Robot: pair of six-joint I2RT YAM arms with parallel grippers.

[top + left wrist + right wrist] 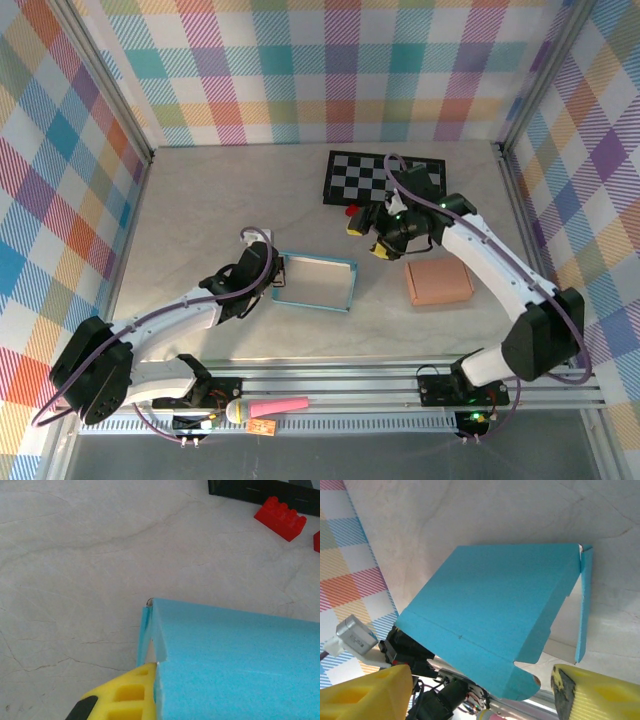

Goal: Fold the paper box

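The paper box [315,283] is a blue tray with a white inside, lying mid-table. My left gripper [272,278] is at its left edge, shut on that wall. In the left wrist view a yellow finger [125,695] presses against the box's blue wall [240,665], and the other finger is hidden behind it. My right gripper [370,240] hovers just off the box's far right corner, open. In the right wrist view its yellow fingers [600,692] stand wide apart with a blue creased panel of the box [490,610] beyond them, untouched.
A brown cardboard box [438,282] sits right of the blue one. A checkerboard [385,178] lies at the back, with a red brick [352,211] in front of it. The brick [280,517] also appears in the left wrist view. A pink and yellow microphone [265,408] lies on the front rail.
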